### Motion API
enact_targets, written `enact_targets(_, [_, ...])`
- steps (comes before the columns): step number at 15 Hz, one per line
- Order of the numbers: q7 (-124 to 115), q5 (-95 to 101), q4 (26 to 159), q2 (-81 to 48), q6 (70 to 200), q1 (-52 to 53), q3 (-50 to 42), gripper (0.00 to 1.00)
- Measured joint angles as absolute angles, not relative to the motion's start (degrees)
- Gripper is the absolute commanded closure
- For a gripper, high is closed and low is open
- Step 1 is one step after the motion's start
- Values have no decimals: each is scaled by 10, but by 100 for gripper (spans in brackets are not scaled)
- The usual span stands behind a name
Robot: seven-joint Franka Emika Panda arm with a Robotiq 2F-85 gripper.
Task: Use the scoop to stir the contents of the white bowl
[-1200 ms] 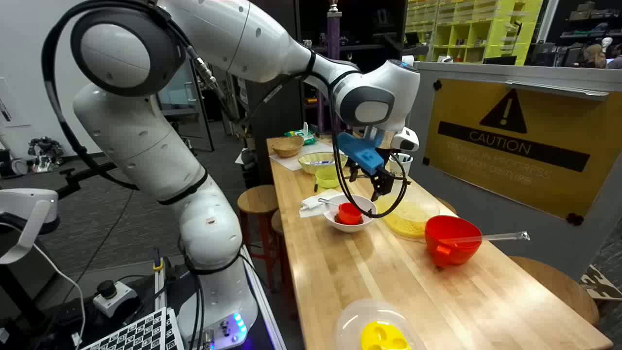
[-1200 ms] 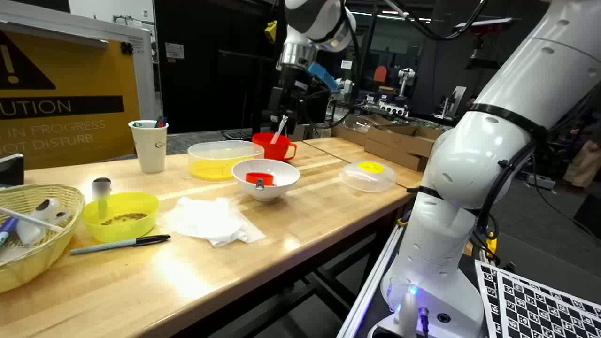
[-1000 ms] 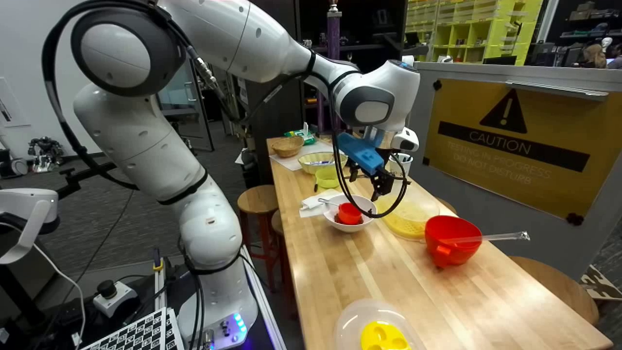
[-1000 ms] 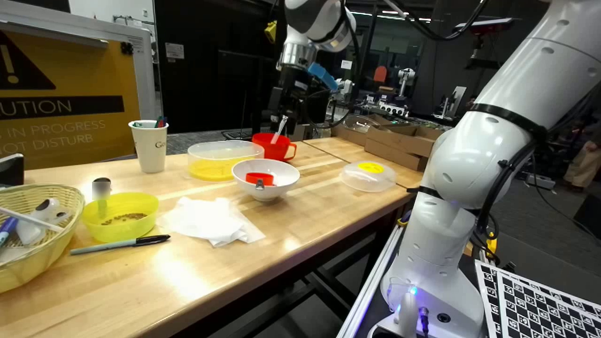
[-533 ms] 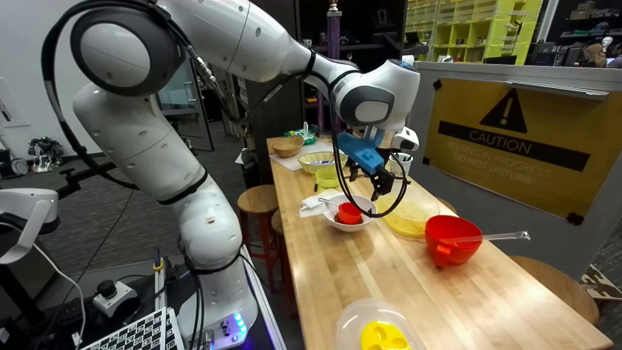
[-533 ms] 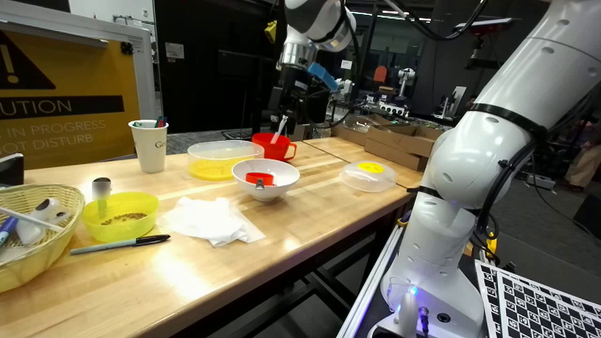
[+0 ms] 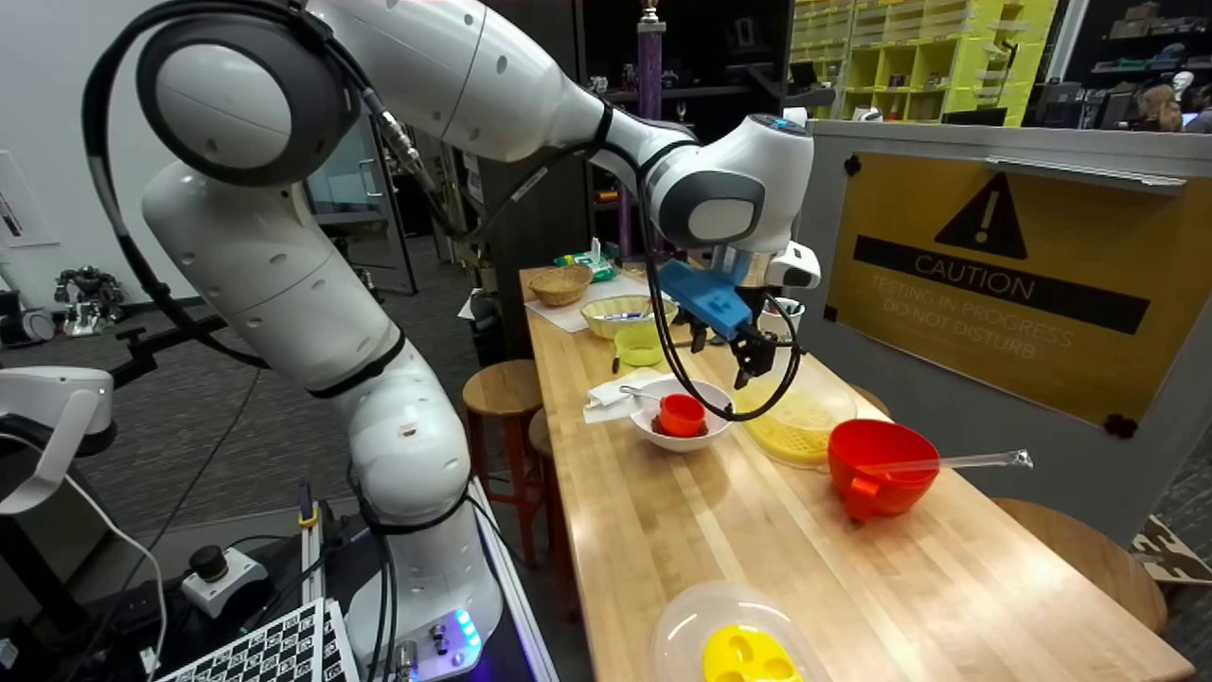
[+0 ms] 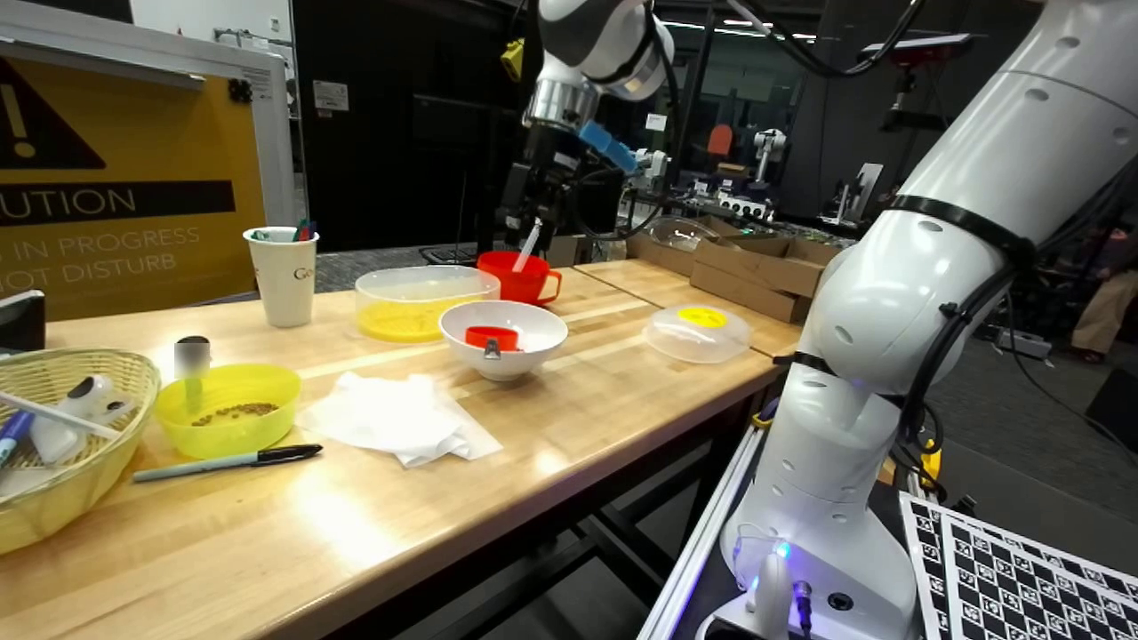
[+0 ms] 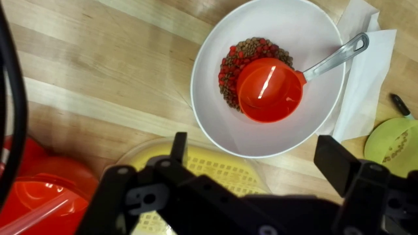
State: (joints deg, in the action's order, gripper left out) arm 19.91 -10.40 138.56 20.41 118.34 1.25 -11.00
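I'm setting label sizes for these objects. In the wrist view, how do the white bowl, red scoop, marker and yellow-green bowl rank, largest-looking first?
white bowl
red scoop and yellow-green bowl: unsure, as the picture's edge cuts the latter off
marker, only partly visible

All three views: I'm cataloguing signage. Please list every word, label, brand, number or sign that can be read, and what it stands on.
"CAUTION": yellow warning poster.
"TESTING IN PROGRESS": same poster.
"DO NOT DISTURB": same poster.
"!" in a black triangle: same poster.
"Go", rest unseen: white paper cup.
Too small to read: background paper notices.
Wrist view: none.
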Motion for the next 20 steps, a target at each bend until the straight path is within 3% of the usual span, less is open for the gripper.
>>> enact_targets(20, [111, -1, 1561, 367, 1276, -11, -56, 0])
